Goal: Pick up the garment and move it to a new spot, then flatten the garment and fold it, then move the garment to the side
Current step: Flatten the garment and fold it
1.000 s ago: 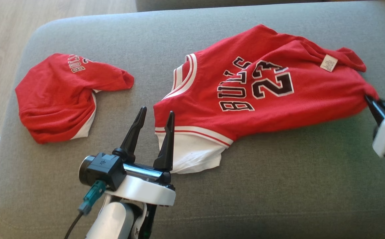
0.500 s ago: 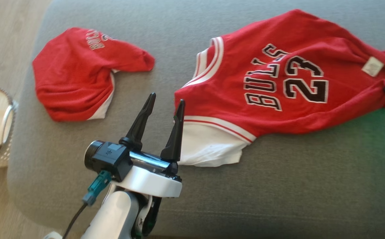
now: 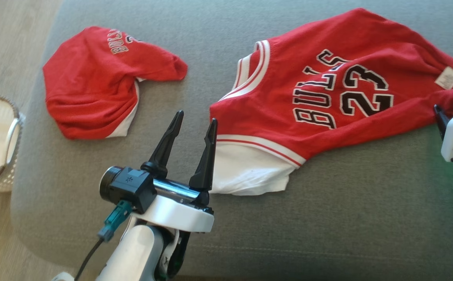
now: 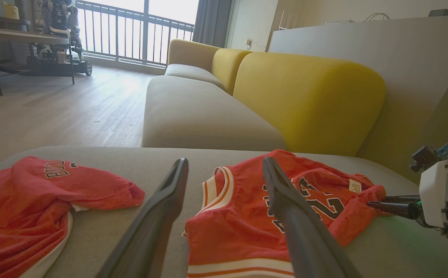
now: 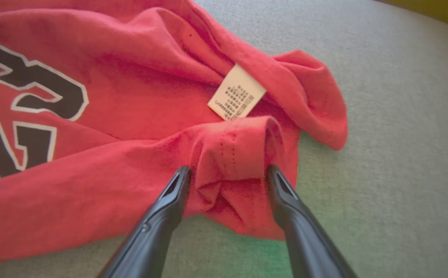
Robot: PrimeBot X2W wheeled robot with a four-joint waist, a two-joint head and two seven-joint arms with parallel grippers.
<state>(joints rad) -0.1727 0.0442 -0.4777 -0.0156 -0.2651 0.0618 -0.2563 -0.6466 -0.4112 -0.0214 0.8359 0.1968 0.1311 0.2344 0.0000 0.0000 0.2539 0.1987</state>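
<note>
- Head view: the left gripper (image 3: 196,117) is seen nearest, low and left of centre, with its fingers pointed up the view. Its jaws are held apart and nothing is between them.
- The right fingertip of that gripper is lined up with the garment's left edge. Contact cannot be told.
- The garment (image 3: 320,101), a red jersey marked "BULLS 23", is laid on the grey cushion (image 3: 327,218). It is spread from the centre out to the right edge, wrinkled and not folded.
- A white panel (image 3: 246,175) is shown at the garment's near-left end, below red and white striping.
- The right gripper (image 3: 439,115) is placed at the right edge, against the garment's right end. One dark finger and the white housing are seen there.
- In the right wrist view, the right gripper (image 5: 228,169) is shown with its jaws set wide apart. A bunched fold of the garment is caught loosely between the fingers and is not pinched flat.
- A white care label (image 5: 236,96) is seen just beyond that bunch, tucked under a rolled edge.
- A second red garment (image 3: 89,93) is left crumpled on the cushion's left part, well apart from the jersey.
- A basket (image 3: 13,132) is cut off by the left edge, off the cushion and over the wooden floor (image 3: 7,39).
- In the left wrist view, a beige seat (image 4: 200,116) and a yellow backrest (image 4: 308,96) are seen beyond the cushion.
</note>
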